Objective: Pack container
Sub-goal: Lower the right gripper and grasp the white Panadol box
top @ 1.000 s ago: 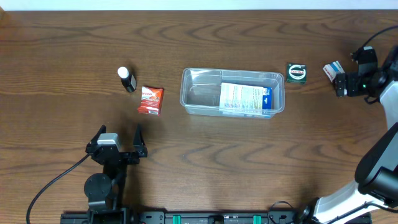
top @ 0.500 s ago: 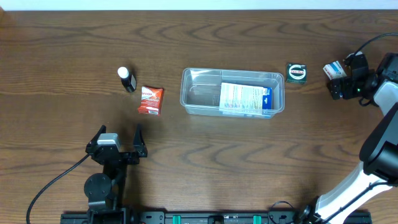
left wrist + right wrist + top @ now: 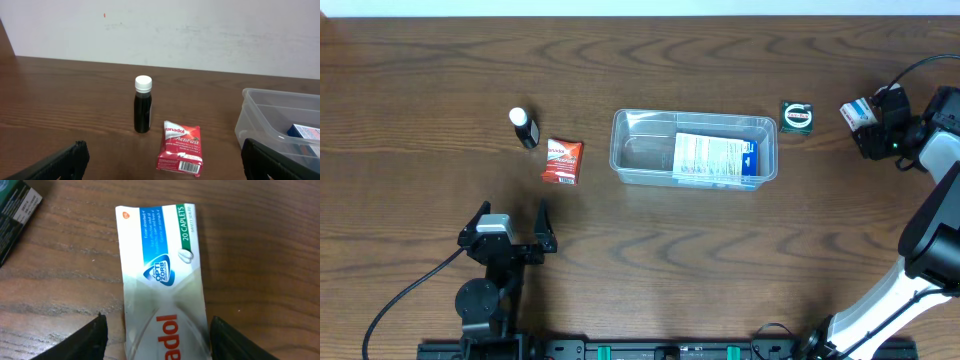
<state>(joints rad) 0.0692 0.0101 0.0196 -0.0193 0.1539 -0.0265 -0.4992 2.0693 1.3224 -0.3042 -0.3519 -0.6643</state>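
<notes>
Overhead: the clear container (image 3: 693,148) is sitting at the centre of the brown wooden surface (image 3: 650,260), upright and open-topped. A blue-and-white box (image 3: 717,160) is lying flat inside its 3 o'clock half; the 9 o'clock half is showing bare floor.

Around the container:
- A red sachet (image 3: 561,161) is lying at 9 o'clock, near but apart.
- A small dark bottle (image 3: 524,128) with a white cap is standing upright at about 10 o'clock, just beyond the sachet.
- A green-and-black packet (image 3: 797,117) is lying at 2 o'clock, just off the container's corner.
- A white-and-blue caplet packet (image 3: 160,255) is lying flat farther out toward 3 o'clock.

Nothing is lying between the caplet packet and the container except the green-and-black packet.

Right end effector (image 3: 157,325): its fingers are straddling the caplet packet, partly spread. A strip of bare wood is showing between the left finger and the packet's edge. The right finger is sitting very close to the other edge; contact cannot be told. No firm hold is showing.

Left end effector (image 3: 512,210): it is hovering at 8 o'clock from the container, fully spread and holding nothing, facing the bottle and sachet.
</notes>
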